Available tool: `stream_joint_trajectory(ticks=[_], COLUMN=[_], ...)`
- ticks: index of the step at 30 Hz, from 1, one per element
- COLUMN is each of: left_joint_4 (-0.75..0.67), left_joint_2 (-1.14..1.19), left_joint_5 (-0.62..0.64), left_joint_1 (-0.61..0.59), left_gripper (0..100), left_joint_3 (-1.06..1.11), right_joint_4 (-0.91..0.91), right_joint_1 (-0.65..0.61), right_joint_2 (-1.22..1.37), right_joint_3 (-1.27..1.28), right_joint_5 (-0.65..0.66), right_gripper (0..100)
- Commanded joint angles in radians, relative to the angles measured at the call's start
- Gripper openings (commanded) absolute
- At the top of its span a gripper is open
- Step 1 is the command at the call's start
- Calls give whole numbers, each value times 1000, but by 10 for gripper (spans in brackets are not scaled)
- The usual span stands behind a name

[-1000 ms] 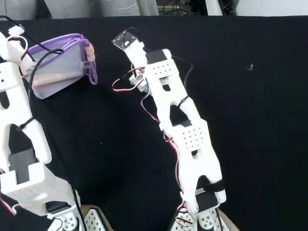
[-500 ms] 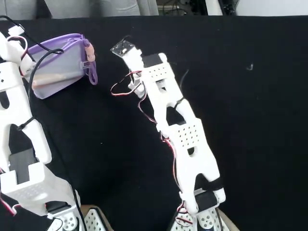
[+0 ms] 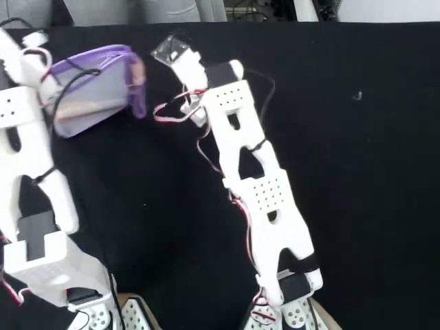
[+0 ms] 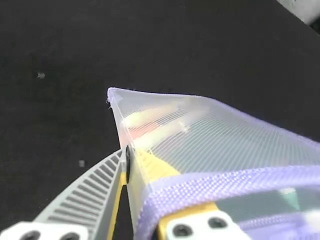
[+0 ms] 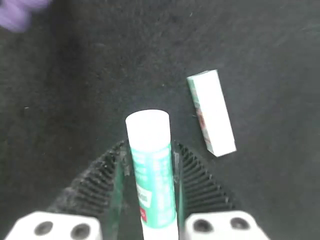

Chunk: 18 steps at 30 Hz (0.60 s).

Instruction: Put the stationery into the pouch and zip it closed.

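Shifted slightly sideways since a second earlier, the left gripper point(image 4: 127, 159) stayed clamped on the translucent ribbed plastic pouch with purple woven trim point(image 4: 210, 145). The right gripper point(image 5: 150, 148) pinched a cylindrical white-capped green glue stick point(image 5: 152, 172) over the black cloth point(image 5: 75, 75), near a white rectangular eraser point(image 5: 211, 112).

The translucent plastic pouch with purple fabric trim point(image 3: 93, 89) is smeared in the high view, its zip end a pink-purple blur. Its contents (pale, reddish and yellow streaks) are unreadable, and the left wrist view's edge cuts it off. The white-capped green glue stick point(image 5: 152, 170) runs off the right wrist view's edge.
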Motion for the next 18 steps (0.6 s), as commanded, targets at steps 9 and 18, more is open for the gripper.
stream_joint_trajectory(ticks=[9,18], left_joint_4=[112,112], left_joint_2=[-44,-41], left_joint_5=[2,8], left_joint_1=[245,410], left_gripper=[30,29], left_joint_3=[-275,-205], right_joint_4=[121,129], right_joint_1=[199,356], right_joint_2=[-67,-240], right_joint_3=[-367,-367], right_joint_5=[-91,-132], right_gripper=[57,57])
